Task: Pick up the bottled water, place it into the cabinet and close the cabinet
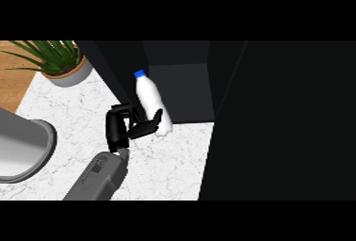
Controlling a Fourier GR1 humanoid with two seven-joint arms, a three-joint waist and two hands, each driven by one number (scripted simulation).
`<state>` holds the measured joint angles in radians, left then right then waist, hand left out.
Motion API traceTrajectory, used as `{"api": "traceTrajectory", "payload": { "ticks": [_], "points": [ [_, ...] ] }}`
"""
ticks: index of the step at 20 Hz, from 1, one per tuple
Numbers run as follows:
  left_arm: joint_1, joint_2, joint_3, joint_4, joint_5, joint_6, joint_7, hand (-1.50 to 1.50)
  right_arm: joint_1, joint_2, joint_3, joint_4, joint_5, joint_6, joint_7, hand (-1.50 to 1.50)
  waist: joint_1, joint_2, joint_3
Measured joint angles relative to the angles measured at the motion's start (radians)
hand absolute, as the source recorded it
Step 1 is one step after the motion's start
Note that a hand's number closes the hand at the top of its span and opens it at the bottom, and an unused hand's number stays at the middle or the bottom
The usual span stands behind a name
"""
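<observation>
The open dark cabinet (182, 89) fills the frame, its door (278, 117) swung out at the right; the bottled water (151, 102) hangs at its mouth, pinched at the base in the hand's (128, 124) curled fingers. It is best carried deep before release, keeping it upright. Left, a grey pot (21, 150) and potted plant (59, 61) sit clear.

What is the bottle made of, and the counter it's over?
The bottled water, held in the left robot hand, looks like smooth white plastic with a blue cap, slightly glossy. The counter looks like polished white marble or stone, judging by its thin grey veins; it could be an imitation.
</observation>
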<state>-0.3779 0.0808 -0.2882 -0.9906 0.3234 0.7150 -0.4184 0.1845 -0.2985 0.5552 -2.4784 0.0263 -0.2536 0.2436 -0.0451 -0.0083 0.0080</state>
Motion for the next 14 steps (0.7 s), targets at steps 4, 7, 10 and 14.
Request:
{"api": "traceTrajectory", "payload": {
  "ticks": [4,7,10,14],
  "points": [
    [-0.021,0.004,-0.010,0.027,-0.029,0.057,0.003,1.50,0.005,-0.010,-0.003,-0.002,-0.006,0.012,-0.011,-1.50,-0.010,0.001,0.002],
    [-0.025,0.008,-0.021,0.034,-0.042,0.091,0.009,1.50,0.007,-0.011,-0.001,-0.001,-0.009,0.017,-0.021,-1.50,-0.015,0.001,0.003],
    [-0.028,0.015,-0.036,0.047,-0.066,0.127,0.000,-1.50,0.005,-0.012,-0.003,0.001,-0.012,0.020,-0.027,-1.50,-0.021,0.000,0.005],
    [-0.017,0.038,-0.065,0.037,-0.086,0.147,0.010,-1.50,0.007,-0.016,-0.002,0.002,-0.016,0.028,-0.040,-1.50,-0.030,-0.001,0.006]
  ]
}}
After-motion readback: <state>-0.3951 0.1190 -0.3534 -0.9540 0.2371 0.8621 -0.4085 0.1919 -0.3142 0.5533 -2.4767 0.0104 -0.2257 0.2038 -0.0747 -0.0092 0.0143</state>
